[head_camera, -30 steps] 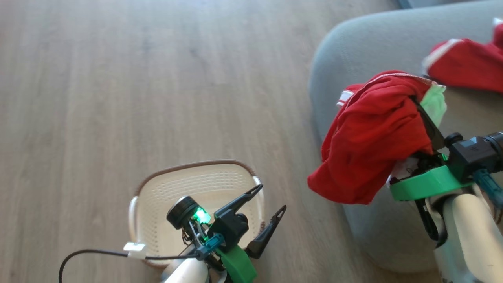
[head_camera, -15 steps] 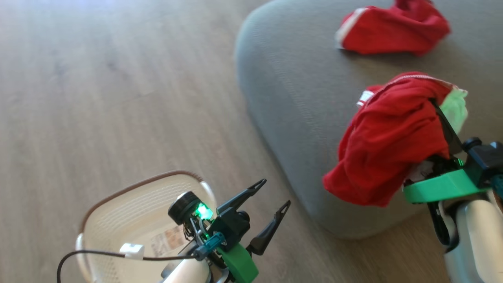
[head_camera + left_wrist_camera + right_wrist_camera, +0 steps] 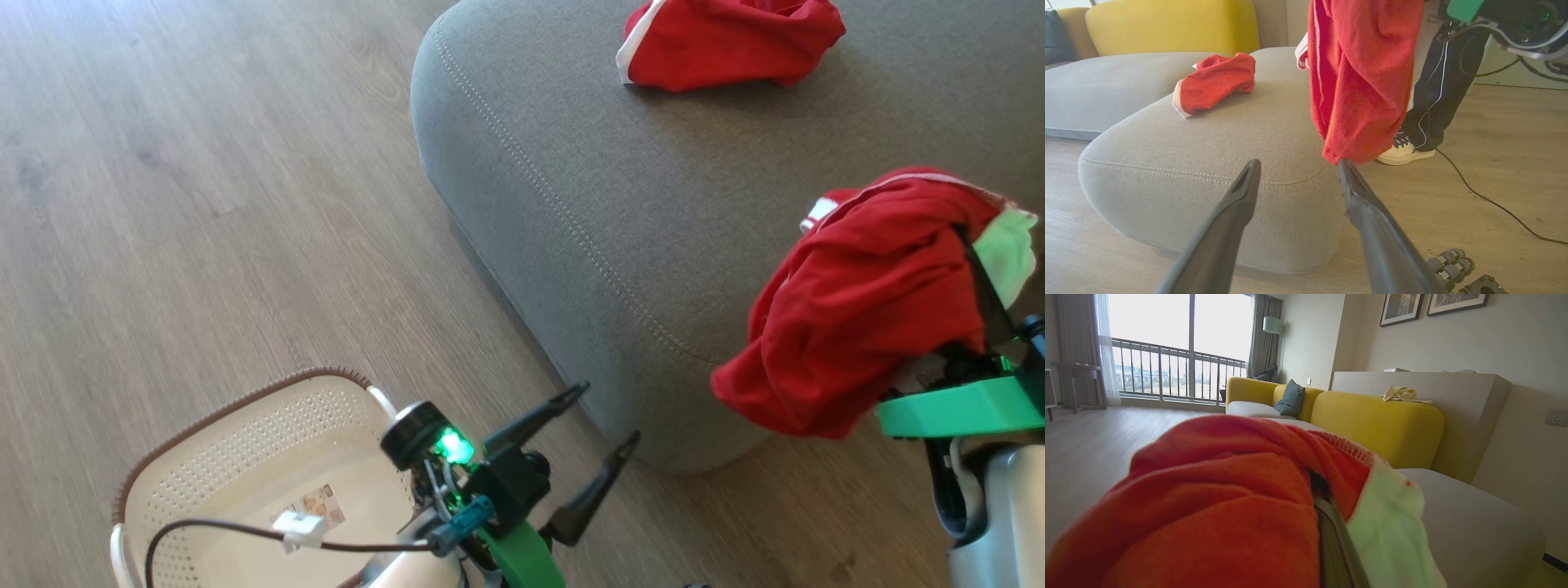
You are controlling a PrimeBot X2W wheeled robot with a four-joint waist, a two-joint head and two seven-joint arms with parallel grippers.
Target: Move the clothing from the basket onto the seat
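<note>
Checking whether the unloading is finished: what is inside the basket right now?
Inside the basket, a small label lies on the bare floor, with nothing red around it. The near part is hidden behind the left arm and its cable.

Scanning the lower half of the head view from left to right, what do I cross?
Cream laundry basket → left gripper, open and holding nothing → red garment, bunched and hanging → right gripper, shut on that garment.
</note>
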